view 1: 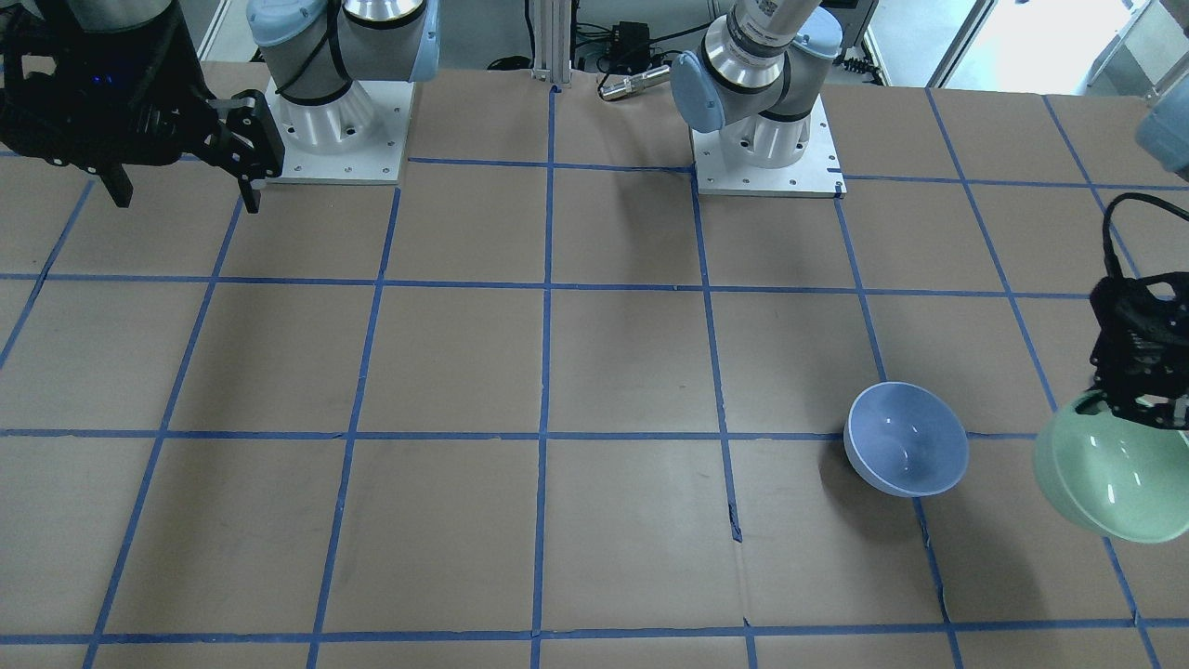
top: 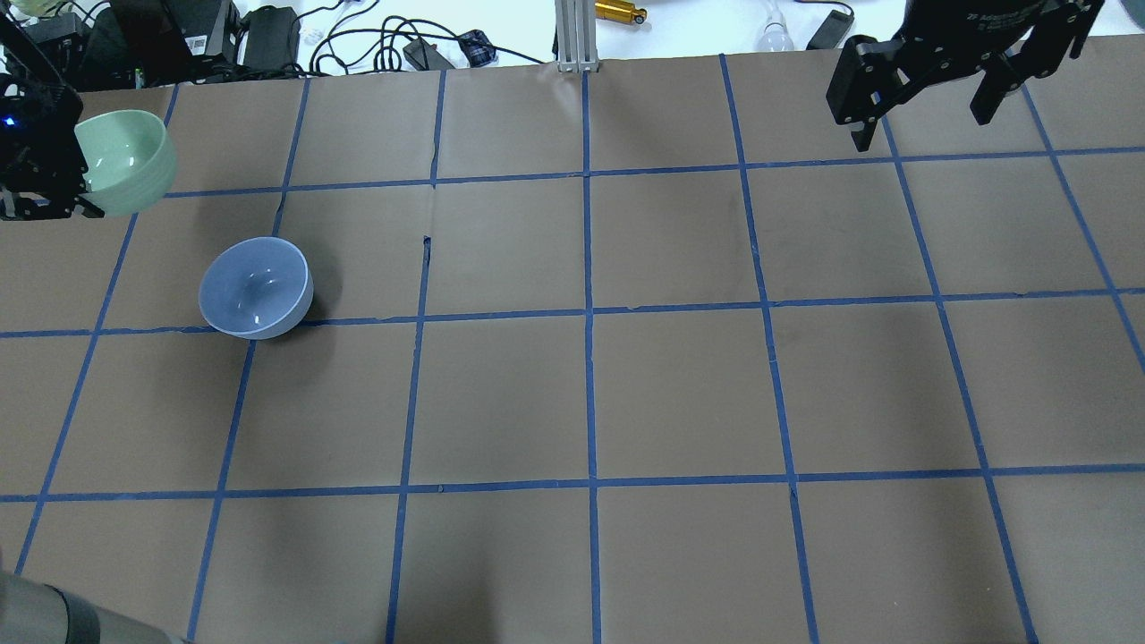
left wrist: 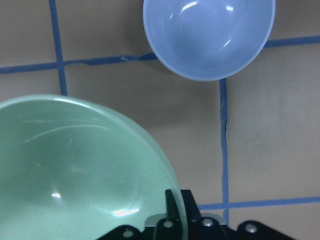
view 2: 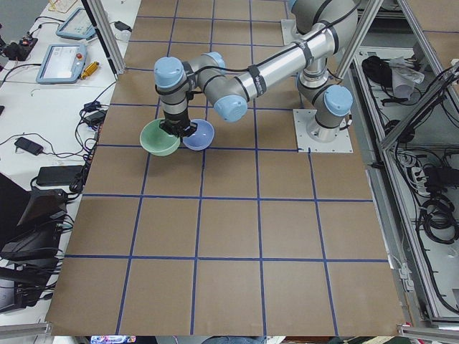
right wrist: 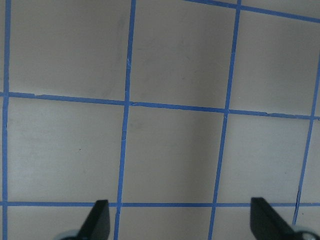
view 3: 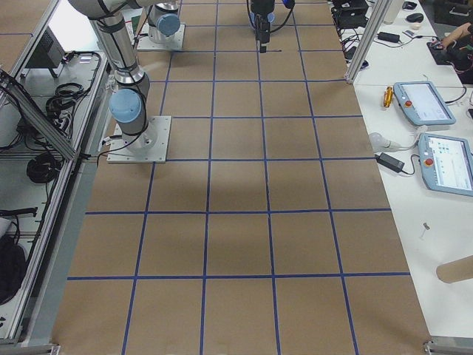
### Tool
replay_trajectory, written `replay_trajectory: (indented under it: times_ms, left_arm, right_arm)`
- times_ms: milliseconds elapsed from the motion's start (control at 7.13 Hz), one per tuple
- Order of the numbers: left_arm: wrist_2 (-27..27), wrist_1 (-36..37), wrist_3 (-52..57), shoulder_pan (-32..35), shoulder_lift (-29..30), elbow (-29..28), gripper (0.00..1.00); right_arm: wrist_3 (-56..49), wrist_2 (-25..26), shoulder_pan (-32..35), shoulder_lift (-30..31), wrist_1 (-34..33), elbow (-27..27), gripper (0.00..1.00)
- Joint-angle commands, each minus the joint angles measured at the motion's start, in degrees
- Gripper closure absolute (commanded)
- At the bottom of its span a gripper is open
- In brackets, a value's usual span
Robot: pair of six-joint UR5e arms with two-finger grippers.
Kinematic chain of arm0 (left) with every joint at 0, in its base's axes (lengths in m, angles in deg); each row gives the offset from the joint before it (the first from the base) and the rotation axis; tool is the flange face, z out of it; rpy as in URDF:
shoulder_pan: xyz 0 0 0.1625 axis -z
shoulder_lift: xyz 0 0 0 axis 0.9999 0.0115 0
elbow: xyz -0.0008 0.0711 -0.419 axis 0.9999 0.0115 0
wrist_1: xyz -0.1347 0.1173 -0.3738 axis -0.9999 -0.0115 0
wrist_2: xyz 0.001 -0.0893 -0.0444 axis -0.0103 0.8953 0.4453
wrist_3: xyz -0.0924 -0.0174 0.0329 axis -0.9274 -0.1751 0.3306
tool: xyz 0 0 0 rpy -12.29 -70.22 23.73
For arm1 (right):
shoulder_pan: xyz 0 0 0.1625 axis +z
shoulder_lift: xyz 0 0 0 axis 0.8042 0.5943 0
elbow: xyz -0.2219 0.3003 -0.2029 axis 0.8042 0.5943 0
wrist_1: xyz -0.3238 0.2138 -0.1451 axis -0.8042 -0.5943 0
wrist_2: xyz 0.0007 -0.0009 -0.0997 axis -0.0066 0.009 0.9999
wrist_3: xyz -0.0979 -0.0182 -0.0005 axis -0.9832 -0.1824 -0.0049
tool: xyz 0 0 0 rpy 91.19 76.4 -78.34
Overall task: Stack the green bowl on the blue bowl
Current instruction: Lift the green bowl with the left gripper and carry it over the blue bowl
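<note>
The green bowl (top: pixel 125 161) is held by its rim in my left gripper (top: pixel 76 192), lifted off the table and tilted. It also shows in the front view (view 1: pixel 1110 478), the left wrist view (left wrist: pixel 75 175) and the exterior left view (view 2: pixel 159 137). The blue bowl (top: pixel 255 286) sits upright on the table, close beside the green bowl and apart from it; it shows in the front view (view 1: pixel 906 451) and the left wrist view (left wrist: pixel 209 35). My right gripper (top: pixel 926 112) is open and empty, high over the far right of the table (top: pixel 680 385).
The brown table has a blue tape grid. Cables and power bricks (top: pixel 268 36) lie beyond the far edge. Both robot bases (view 1: pixel 339 121) stand at the near side. Tablets (view 3: pixel 425 103) lie on a side bench.
</note>
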Motion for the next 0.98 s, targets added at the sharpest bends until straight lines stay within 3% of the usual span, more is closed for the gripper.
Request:
replay_trajectory:
  times_ms: [0,280,841]
  left_arm:
    - [0.17,7.90,-2.88,3.15,-7.96,13.06,1.00]
    - [0.25,21.24,-4.20,4.40,-12.37,25.71,1.00]
    - [0.43,22.80,-4.74,4.58,-13.00,29.90,1.00]
  right_arm:
    - [0.00,0.00,0.00,0.00,0.00,0.00,0.00]
    - [0.00,0.00,0.00,0.00,0.00,0.00,0.00]
    - [0.00,0.00,0.00,0.00,0.00,0.00,0.00]
